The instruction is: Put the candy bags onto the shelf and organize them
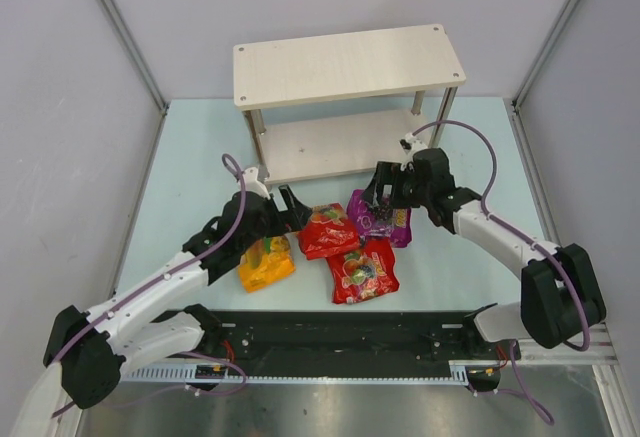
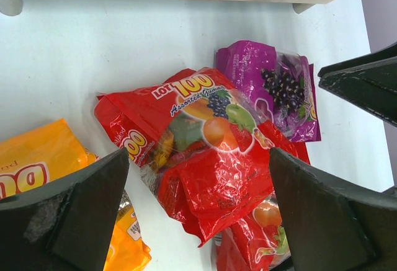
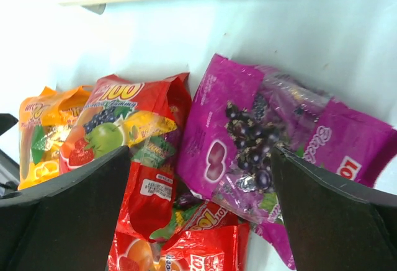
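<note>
The candy bags lie in a cluster on the pale table in front of the shelf (image 1: 340, 65). They are an orange-yellow bag (image 1: 265, 265), two red bags (image 1: 328, 230) (image 1: 363, 270) and a purple bag (image 1: 380, 217). My left gripper (image 1: 293, 207) is open just above the upper red bag (image 2: 205, 153), its fingers spread to either side of it without touching. My right gripper (image 1: 378, 194) is open over the purple bag (image 3: 248, 134), which partly overlaps the red bags (image 3: 124, 122). Neither gripper holds anything.
The shelf's lower board (image 1: 330, 147) sits just behind the bags, with metal posts (image 1: 258, 139) at its corners. Both shelf boards carry nothing. Grey walls close in the table on the left, right and rear. A black rail (image 1: 340, 332) runs along the near edge.
</note>
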Controlling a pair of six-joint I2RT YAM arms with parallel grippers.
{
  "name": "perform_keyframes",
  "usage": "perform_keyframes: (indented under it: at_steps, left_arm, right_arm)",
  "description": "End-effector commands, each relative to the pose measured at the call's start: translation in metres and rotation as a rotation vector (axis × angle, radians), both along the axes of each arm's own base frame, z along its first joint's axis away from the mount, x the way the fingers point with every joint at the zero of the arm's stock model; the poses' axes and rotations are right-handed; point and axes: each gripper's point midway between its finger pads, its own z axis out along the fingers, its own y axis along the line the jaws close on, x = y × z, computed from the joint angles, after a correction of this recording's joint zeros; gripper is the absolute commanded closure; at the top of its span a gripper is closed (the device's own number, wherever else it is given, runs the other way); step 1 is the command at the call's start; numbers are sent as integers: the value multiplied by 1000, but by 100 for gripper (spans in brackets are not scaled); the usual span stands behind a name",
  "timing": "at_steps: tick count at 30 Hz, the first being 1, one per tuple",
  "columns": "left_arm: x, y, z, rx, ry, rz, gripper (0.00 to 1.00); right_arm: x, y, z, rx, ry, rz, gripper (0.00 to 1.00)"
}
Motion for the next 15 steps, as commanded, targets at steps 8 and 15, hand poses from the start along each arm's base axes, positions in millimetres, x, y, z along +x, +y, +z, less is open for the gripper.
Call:
perform_keyframes:
  at_steps: [8,15]
  left_arm:
    - [24,-20,32,-28,-45,-13,0]
    - [35,-30,31,-18,-22,-17,0]
  right_arm:
    - [-2,27,9,96,-5,91,13]
    - [-11,57,-2,180,57,184,19]
